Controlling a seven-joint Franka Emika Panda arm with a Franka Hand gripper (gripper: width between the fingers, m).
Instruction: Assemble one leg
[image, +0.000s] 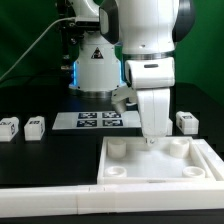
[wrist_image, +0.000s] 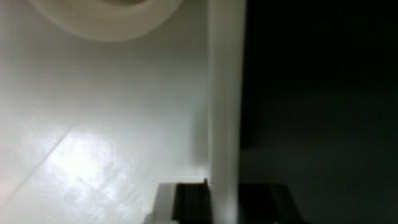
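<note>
Four legs show in the exterior view, small white tagged blocks lying on the black table: two at the left (image: 8, 126) (image: 34, 126) and two at the right (image: 186, 122), one mostly hidden behind my gripper. The large white tray-like piece (image: 205, 160) lies in front. My gripper (image: 152, 140) points straight down at the tray's far rim, away from every leg. In the wrist view the gripper (wrist_image: 222, 190) straddles the thin white rim wall (wrist_image: 222, 90), with one dark finger (wrist_image: 185, 203) inside and the other outside, both against the wall. A round corner socket (wrist_image: 111, 14) shows on the tray floor.
The marker board (image: 100, 121) lies on the table behind the tray, to the left of my gripper in the exterior view. A long white bar (image: 50, 173) runs along the whole front. The robot base (image: 95, 65) stands at the back.
</note>
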